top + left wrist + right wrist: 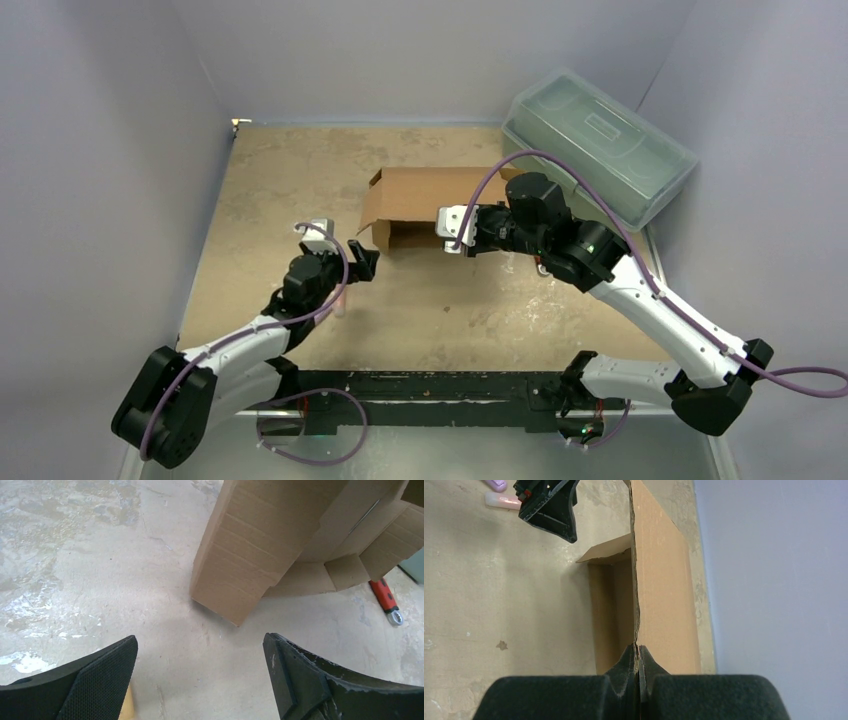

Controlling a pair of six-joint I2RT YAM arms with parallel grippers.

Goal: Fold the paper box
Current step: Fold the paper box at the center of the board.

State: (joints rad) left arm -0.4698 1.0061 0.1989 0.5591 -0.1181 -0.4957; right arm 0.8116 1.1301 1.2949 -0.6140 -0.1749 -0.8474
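Bases of the two arms are sitting at the near edge of the table (430, 310), and both arms are reaching toward the far side. The left gripper (362, 262) is hovering just near and left of the paper box (435, 192), not touching it. Its fingers (102, 677) are standing wide apart and are holding nothing. In the left wrist view a corner of the box is showing beyond them.

The paper box is standing around the middle of the table, slightly to the far side, and it is only partly formed. A large brown panel is rising over a low open part, and a side flap at the left end is opening outward. The right gripper (638, 664) is reaching in from the right and is pinching the edge of this large panel. Its fingers are pressing close together with only the thin cardboard between them.

A red-handled tool (385, 599) is lying on the table near the right part of the box. Farther on, in the far right corner, a translucent grey-green plastic toolbox (600, 145) is resting with its lid on.
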